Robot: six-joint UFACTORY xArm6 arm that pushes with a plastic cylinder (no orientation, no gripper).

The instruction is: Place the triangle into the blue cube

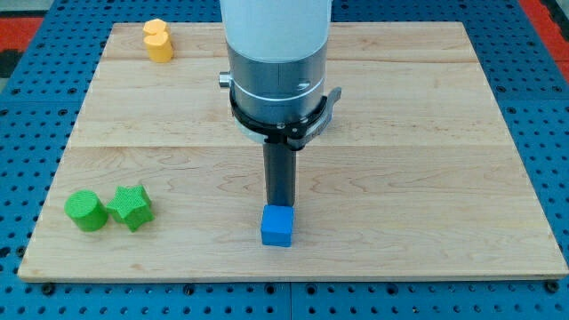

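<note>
A blue cube (pixel 276 226) sits on the wooden board near the view's bottom middle. My tip (pixel 281 204) is at the lower end of the dark rod, just above the cube in the view and touching or almost touching its top edge. No triangle block shows in the view; the arm's wide white and grey body hides part of the board's upper middle.
A green cylinder (pixel 85 211) and a green star-shaped block (pixel 131 207) stand side by side at the view's lower left. A yellow heart-shaped block (pixel 158 40) stands at the upper left. The wooden board (pixel 427 178) lies on a blue pegboard surface.
</note>
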